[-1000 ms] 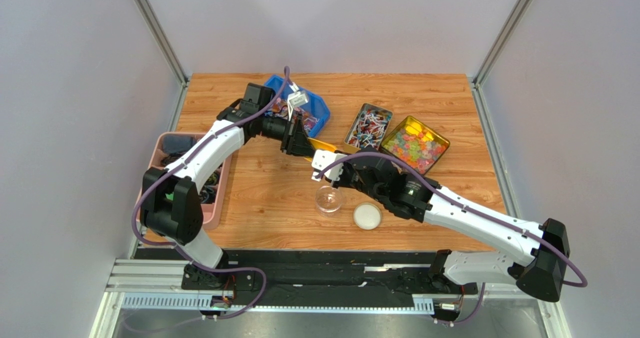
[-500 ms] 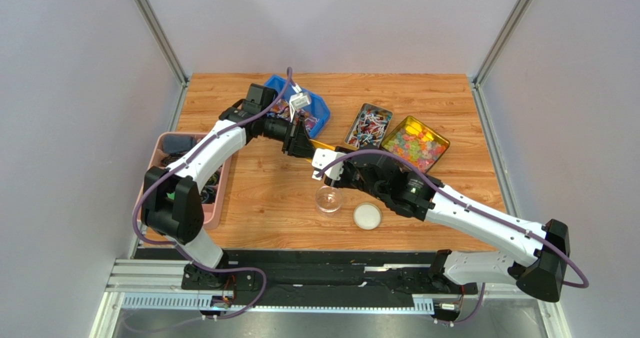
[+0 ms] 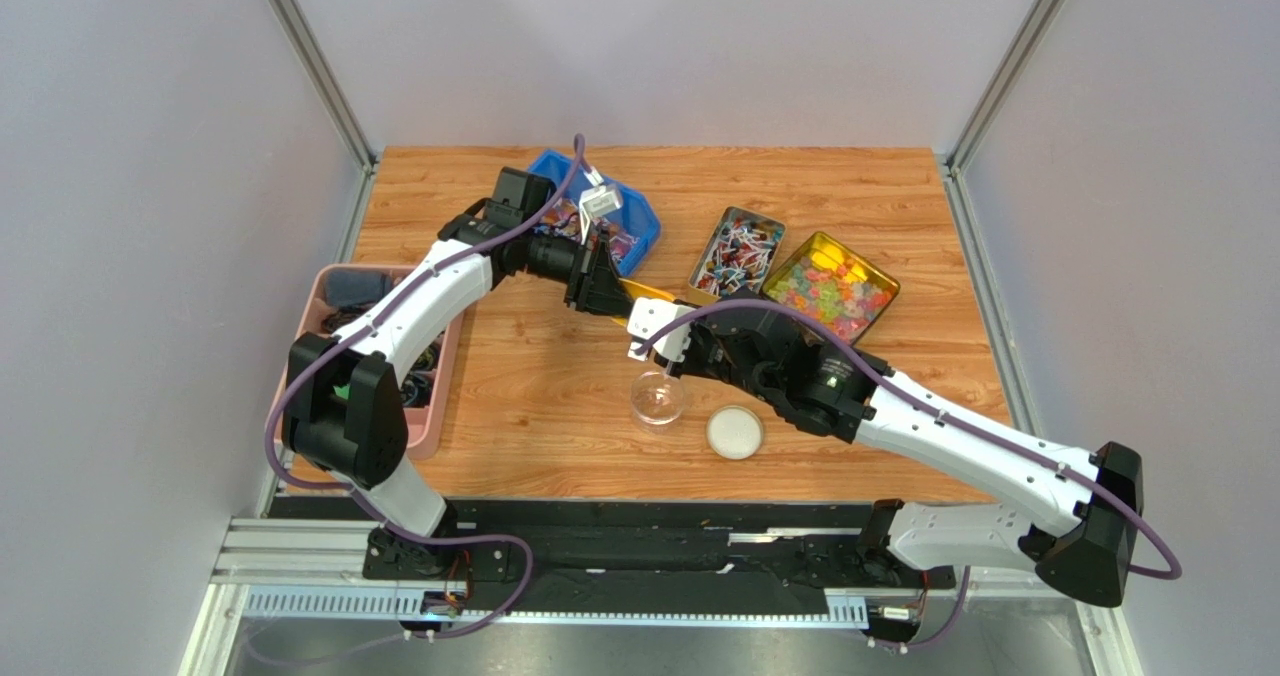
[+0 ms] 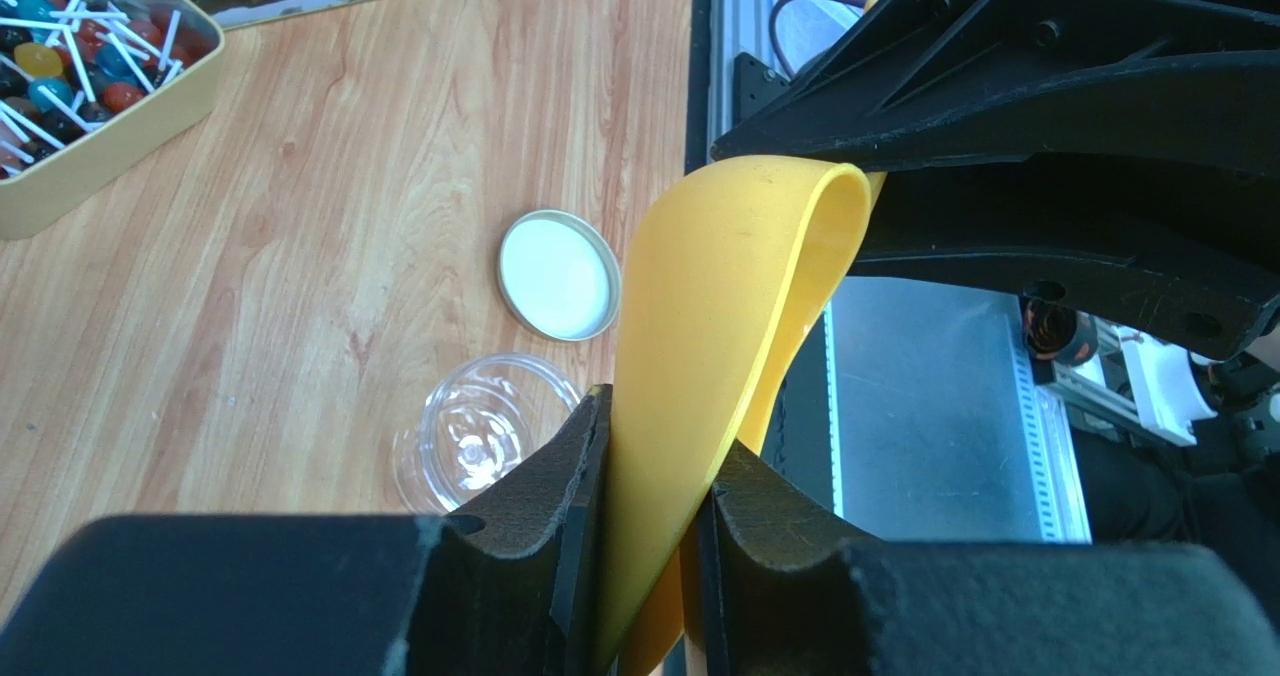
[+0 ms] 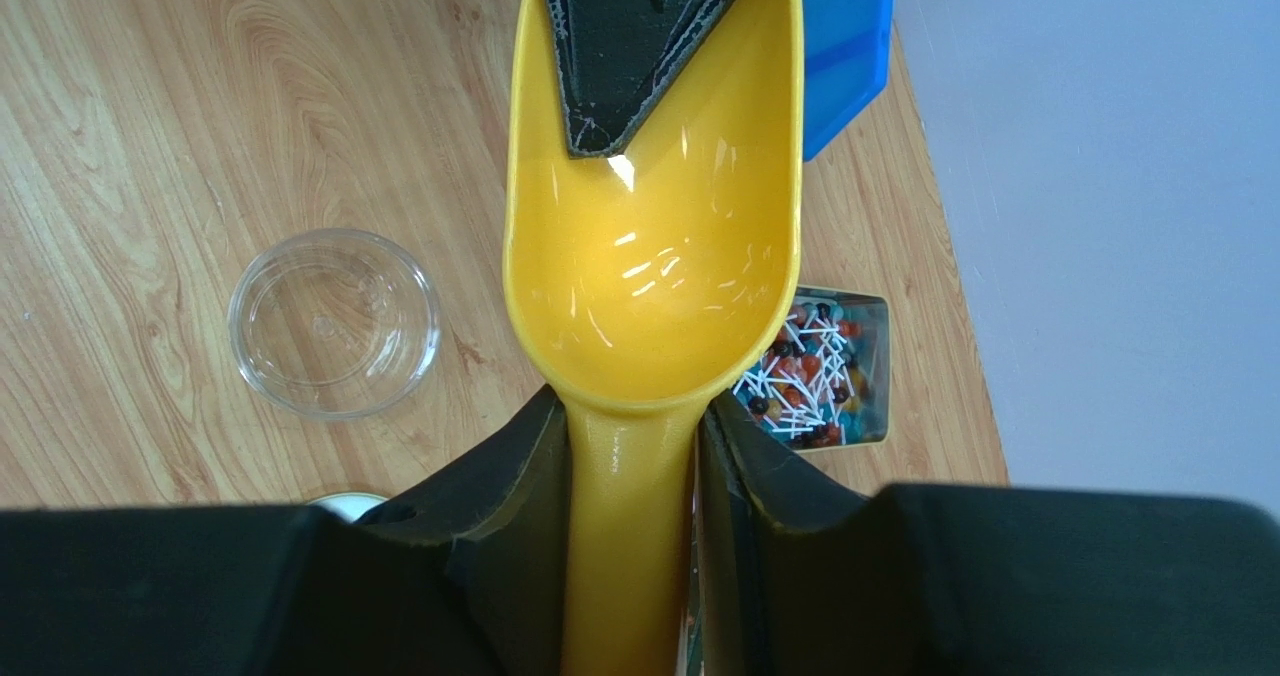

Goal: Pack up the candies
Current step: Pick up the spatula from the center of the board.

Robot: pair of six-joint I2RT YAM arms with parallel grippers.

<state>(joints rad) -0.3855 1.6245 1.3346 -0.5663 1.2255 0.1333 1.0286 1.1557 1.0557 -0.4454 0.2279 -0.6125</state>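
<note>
While the left end effector pinches the yellow plastic scoop, the right end effector clasps its handle, on the far side of the clear round jar.

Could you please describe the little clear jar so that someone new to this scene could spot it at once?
On the wooden table, look at the near half, about midway across, just nearer than the yellow scoop. The jar stands there, with a round lid to its right. It alone is see-through and empty; the lid is flat and white.
</note>
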